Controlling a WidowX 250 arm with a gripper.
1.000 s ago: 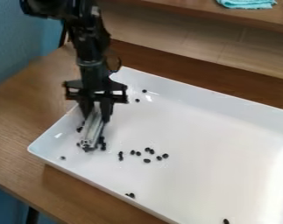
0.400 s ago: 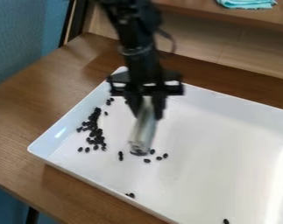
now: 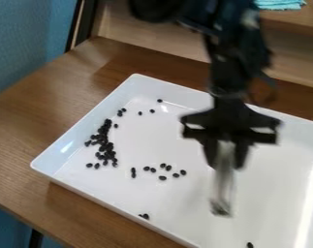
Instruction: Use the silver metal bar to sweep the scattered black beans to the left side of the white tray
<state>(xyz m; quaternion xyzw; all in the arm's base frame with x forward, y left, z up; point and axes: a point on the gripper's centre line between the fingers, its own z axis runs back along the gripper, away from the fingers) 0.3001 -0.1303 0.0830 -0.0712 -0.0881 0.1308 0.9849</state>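
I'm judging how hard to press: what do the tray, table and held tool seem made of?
The tray looks like glossy plastic or glazed ceramic: smooth, white, with bright reflections. The table looks like satin-finished wood or laminate, given its brown grain and soft sheen. The held tool is pale grey and streaky; whether metal, plastic or bristle, I cannot tell.

One tray (image 3: 178, 203), tool (image 3: 223, 186), cloth (image 3: 279, 4); dozens of beans (image 3: 108, 146)

From my station I see a slim, pale, blurred tool (image 3: 223, 189) nearly upright over the white tray (image 3: 175, 208), its darker end down, and small black beans (image 3: 109, 155) lying thickly clustered near one end, others scattered.
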